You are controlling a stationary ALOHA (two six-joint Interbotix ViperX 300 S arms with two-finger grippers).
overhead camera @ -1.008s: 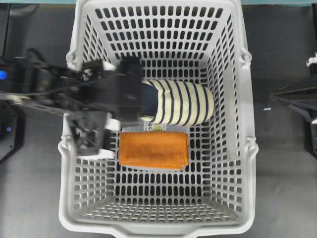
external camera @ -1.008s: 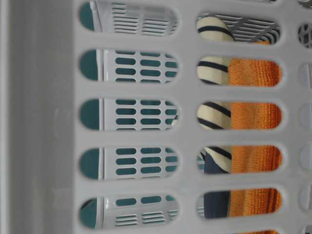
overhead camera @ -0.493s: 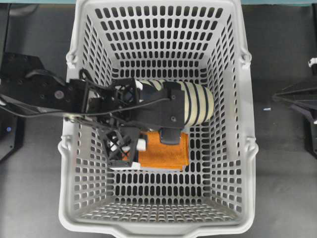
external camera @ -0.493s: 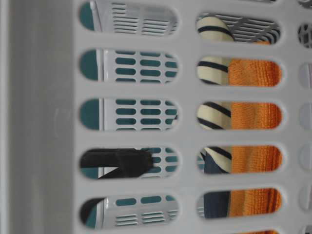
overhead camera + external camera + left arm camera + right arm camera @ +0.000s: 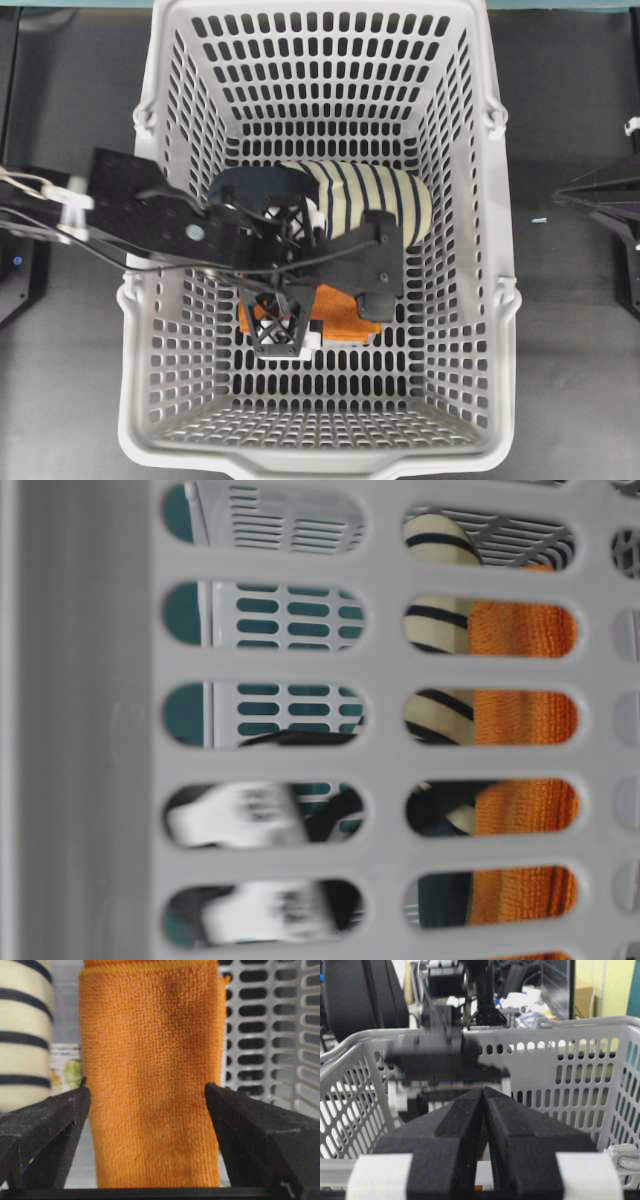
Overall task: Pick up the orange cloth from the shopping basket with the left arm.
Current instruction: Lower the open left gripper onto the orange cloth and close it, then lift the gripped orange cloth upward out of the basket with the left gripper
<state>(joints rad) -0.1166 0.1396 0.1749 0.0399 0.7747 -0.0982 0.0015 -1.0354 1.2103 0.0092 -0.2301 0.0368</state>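
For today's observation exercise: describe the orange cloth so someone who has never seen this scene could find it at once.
Find the big light-grey shopping basket. On its floor, between the open left gripper fingers, lies the orange cloth. Its plain fuzzy orange separates it from the striped cloth beside it.

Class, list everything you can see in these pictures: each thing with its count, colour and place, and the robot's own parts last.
shopping basket: one, light grey, slotted, centre of the dark table.
orange cloth: one, bright orange, on the basket floor, between the left gripper's open jaws.
striped cloth: one, navy and cream, rolled, beside the orange cloth.
label: one, white-green, under the cloths.
left gripper: black, open, inside the basket.
right gripper: black, shut, outside the basket.
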